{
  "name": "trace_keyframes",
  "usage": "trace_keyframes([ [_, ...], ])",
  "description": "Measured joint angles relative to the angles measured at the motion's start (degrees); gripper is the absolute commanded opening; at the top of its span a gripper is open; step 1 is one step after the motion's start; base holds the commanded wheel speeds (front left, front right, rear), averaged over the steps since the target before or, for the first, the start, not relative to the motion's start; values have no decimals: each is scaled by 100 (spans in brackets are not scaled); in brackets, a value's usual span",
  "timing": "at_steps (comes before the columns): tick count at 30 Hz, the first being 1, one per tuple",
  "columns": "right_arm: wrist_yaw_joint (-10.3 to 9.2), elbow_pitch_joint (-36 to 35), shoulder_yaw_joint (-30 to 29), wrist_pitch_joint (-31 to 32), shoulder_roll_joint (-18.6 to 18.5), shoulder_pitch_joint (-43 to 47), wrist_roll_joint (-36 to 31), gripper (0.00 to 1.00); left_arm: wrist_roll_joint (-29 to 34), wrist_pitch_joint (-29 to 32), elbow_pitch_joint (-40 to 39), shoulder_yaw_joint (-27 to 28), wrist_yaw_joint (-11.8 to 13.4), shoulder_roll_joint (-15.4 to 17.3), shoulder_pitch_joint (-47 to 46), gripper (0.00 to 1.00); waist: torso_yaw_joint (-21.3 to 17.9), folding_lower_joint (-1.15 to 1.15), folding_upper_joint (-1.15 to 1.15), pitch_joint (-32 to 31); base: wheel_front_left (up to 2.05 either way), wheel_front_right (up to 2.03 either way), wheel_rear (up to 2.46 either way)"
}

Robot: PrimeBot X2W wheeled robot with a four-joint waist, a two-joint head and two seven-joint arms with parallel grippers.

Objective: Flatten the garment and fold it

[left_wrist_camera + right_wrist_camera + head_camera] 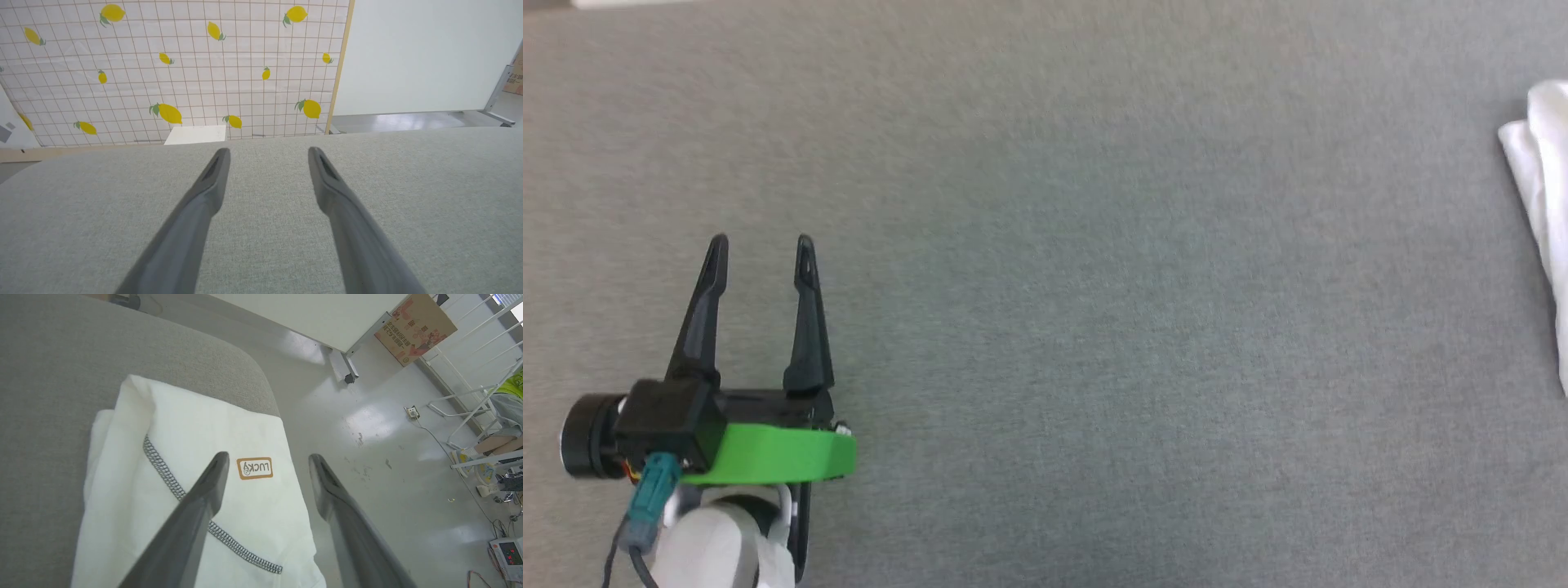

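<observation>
The left gripper (761, 242) has two long black tapering fingers (700, 327) above a bright green band (776, 453). Left of the band sits a black cylindrical camera (588, 437); below it, a teal connector (654, 486), grey cable (617, 563) and pale forearm (719, 547).

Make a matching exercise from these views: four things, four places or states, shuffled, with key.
1 left gripper
2 right gripper
3 garment
4 white box

A before the lemon-print panel
B open, over bare grey surface
C lying at the surface's rounded corner
D open, above the garment

Pairs: 1-B, 2-D, 3-C, 4-A
</observation>
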Motion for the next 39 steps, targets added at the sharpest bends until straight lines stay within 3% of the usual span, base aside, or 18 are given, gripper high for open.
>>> trace_keyframes([
  [6, 0, -1187, -261, -218, 655, 782, 229, 100, 26, -138, 207, -19, 104, -97, 253, 100, 188, 0, 0, -527, 0, 0, 0],
  [13, -1, -2986, -826, -331, 2008, 1917, 156, 100, -24, -192, 345, -91, 103, -153, 588, 100, 391, 0, 0, -1166, 0, 0, 0],
  [18, 0, -3840, -755, -396, 2977, 2652, -113, 100, -43, -192, 490, -232, 93, -188, 680, 100, 520, 0, 0, -1571, 0, 0, 0],
  [27, -1, -4199, -434, -593, 3373, 3390, -442, 100, -8, -290, 719, -464, -7, -321, 736, 100, 711, 0, 0, -2058, 0, 0, 0],
  [39, -1, -3805, -438, -1259, 3404, 3860, -513, 100, -10, -322, 1145, -528, -320, -576, 777, 100, 732, 0, 0, -2351, 0, 0, 0],
])
